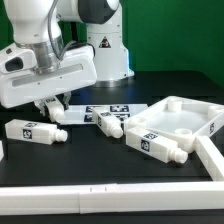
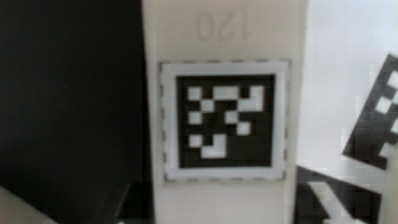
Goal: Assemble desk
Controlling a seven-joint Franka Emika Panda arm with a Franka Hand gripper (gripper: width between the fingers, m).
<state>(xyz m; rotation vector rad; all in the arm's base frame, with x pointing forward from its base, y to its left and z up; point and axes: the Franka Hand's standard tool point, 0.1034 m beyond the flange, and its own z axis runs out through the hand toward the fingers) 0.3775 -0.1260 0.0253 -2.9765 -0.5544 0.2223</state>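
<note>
The white desk panel (image 1: 188,120), with a raised rim and round corner sockets, lies at the exterior view's right. Four white tagged legs are in view: one at the left (image 1: 30,130), one held in my gripper (image 1: 76,115), one in the middle (image 1: 110,123) and one in front of the panel (image 1: 156,141). My gripper (image 1: 54,108) is low over the near end of the second leg, jaws closed on it. In the wrist view this leg (image 2: 219,120) fills the middle, its tag facing the camera. The fingertips are blurred.
The marker board (image 1: 118,108) lies on the black table behind the legs. A white rail (image 1: 110,196) runs along the front and another (image 1: 211,157) along the right. The robot base (image 1: 105,45) stands at the back.
</note>
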